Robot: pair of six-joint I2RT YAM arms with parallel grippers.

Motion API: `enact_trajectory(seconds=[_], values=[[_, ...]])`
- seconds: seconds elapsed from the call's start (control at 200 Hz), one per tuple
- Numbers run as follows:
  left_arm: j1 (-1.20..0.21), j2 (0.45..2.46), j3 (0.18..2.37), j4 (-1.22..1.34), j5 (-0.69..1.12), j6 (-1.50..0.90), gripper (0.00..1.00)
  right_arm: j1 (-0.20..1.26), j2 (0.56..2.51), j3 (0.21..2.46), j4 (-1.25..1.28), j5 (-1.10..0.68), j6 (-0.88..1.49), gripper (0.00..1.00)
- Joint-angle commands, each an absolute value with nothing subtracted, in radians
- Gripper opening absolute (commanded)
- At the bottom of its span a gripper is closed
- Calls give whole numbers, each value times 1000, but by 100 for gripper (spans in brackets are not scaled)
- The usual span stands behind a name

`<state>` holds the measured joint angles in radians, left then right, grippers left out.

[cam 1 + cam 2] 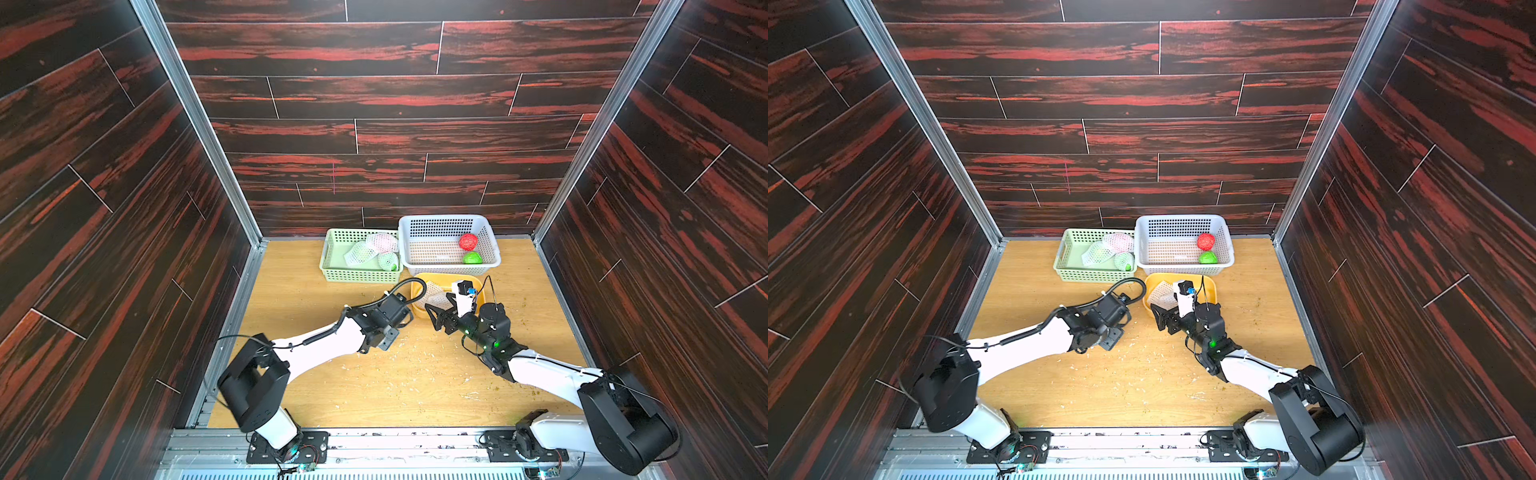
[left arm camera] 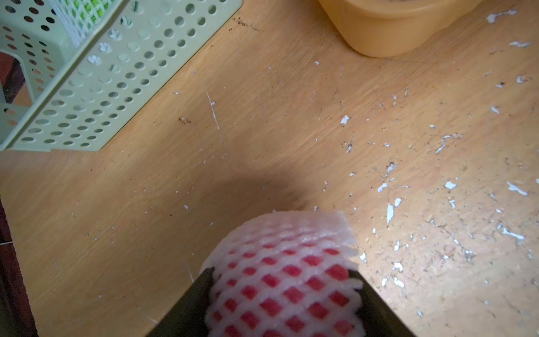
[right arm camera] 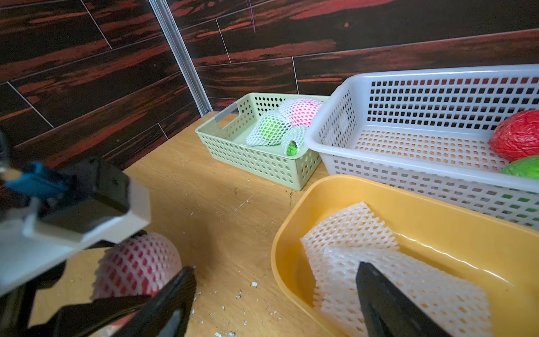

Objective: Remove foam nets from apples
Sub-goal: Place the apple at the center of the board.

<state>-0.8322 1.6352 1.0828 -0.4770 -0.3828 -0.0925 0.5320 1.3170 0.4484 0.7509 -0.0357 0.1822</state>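
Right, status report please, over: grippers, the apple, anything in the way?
Left gripper shut on red apple, net on. Right gripper open at yellow tub's edge. Nothing between it and the apple.

Matt, scuffed light wood-grain on the desk (image 1: 374,395), dark wood-look panels on the walls (image 1: 374,95), brushed metal corner strips (image 1: 195,116). Perforated matt plastic in the green basket (image 1: 357,274) at 11 o'clock and the white basket (image 1: 440,226) at 1 o'clock; smooth glossy plastic in the yellow tub (image 3: 437,216). Soft white foam mesh in the foam nets (image 3: 350,230), crinkled shiny skin on the bare red apple (image 1: 468,241).
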Motion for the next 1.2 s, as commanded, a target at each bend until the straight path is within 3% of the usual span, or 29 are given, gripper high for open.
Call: enact_trajectory(seconds=[0.0, 0.23, 0.426, 0.696, 0.972, 1.197], values=[[-847, 1666, 1077, -408, -442, -92, 63, 534, 1316, 440, 769, -17, 173, 89], [-848, 1663, 1055, -345, -352, -114, 84, 535, 1305, 438, 769, -19, 173, 90], [-847, 1631, 1088, -379, -273, -116, 94, 533, 1307, 437, 766, -23, 170, 90], [-768, 1428, 1021, -255, -154, -208, 94, 535, 1316, 436, 770, -33, 160, 90], [-397, 1280, 880, -171, 224, -715, 96, 535, 1323, 445, 767, -41, 159, 89], [-349, 1283, 746, -82, 283, -647, 92, 535, 1342, 456, 763, -57, 173, 90]])
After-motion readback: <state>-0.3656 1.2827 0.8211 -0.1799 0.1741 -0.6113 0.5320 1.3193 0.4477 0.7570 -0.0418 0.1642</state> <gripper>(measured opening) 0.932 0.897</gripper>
